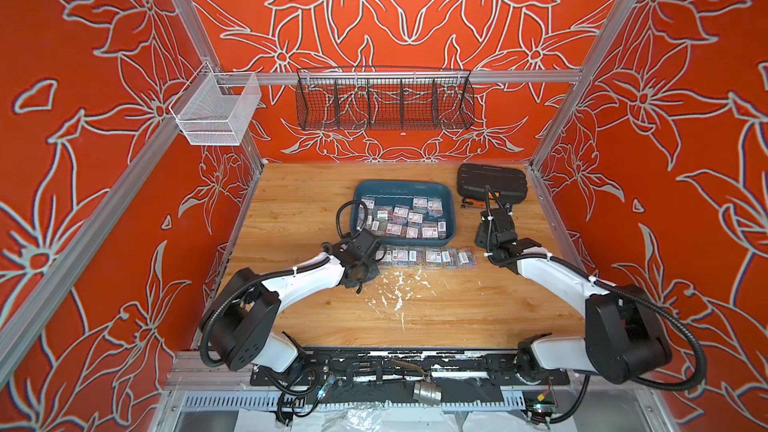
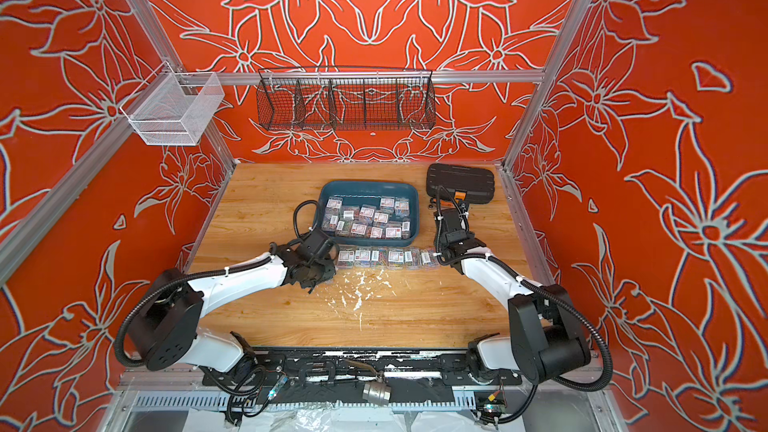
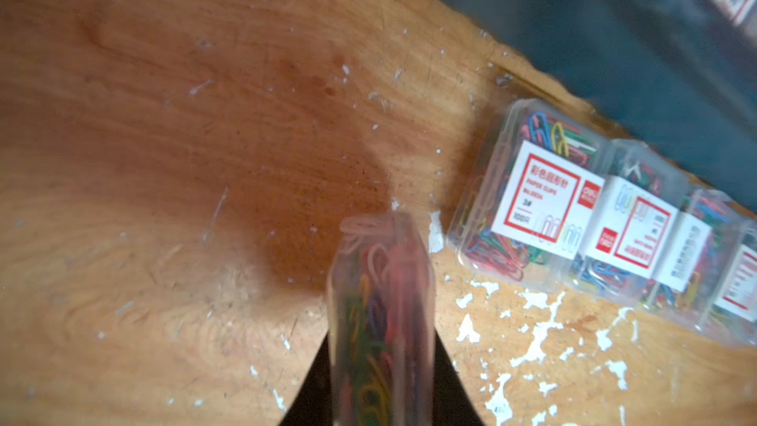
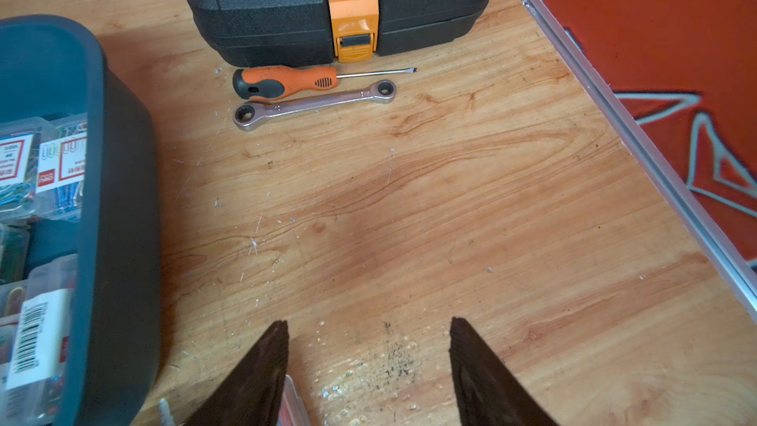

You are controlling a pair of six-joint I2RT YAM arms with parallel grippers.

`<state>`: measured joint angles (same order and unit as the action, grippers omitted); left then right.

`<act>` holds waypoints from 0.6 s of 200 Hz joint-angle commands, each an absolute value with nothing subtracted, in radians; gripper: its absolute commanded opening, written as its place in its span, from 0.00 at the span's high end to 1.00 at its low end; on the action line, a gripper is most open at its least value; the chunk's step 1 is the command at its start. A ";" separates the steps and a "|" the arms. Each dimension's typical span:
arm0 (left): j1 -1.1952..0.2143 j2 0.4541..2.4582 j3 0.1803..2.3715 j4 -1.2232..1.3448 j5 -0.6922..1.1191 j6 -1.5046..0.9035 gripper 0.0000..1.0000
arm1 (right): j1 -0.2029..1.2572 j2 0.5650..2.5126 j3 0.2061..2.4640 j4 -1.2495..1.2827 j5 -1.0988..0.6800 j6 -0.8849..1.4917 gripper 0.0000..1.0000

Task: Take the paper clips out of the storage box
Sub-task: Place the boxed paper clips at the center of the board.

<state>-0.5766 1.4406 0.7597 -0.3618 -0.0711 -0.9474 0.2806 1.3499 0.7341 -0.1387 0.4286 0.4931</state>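
Teal rectangular plastic storage box [image 1: 402,185] is sitting mid wooden tabletop [image 1: 297,201] w/ clear plastic boxes of paper clips [image 1: 401,214] lying in it, more in a row [image 1: 428,258] just in front. Black ribbed plastic case [image 1: 491,180] sitting to its right, further back.

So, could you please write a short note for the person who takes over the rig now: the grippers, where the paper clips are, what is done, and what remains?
Left gripper: shut on one box of paper clips, above the table at the end of the row of boxes. Whether it touches the wood I cannot tell.
Right gripper: open and empty, over bare table before the black case.
Done: the row holds about six boxes, in front of the storage box.
Left: a dozen or more boxes lie inside the storage box. Set down the held one, then take these out.
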 commanded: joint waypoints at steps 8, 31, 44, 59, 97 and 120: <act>-0.488 1.362 0.631 -0.143 0.069 -0.834 0.87 | 0.277 1.352 0.753 -0.154 0.429 0.489 0.35; -0.427 1.303 0.543 0.016 0.172 -0.772 0.85 | 0.277 1.354 0.755 -0.154 0.428 0.488 0.35; -0.408 1.287 0.513 0.080 0.217 -0.748 0.83 | 0.277 1.355 0.756 -0.156 0.428 0.489 0.35; -0.398 1.294 0.507 0.126 0.278 -0.733 0.83 | 0.277 1.356 0.757 -0.156 0.428 0.489 0.35; -0.329 1.359 0.467 0.232 0.315 -0.737 0.83 | 0.277 1.356 0.757 -0.158 0.429 0.489 0.35; -0.274 1.445 0.465 0.312 0.384 -0.723 0.83 | 0.277 1.361 0.761 -0.159 0.425 0.486 0.35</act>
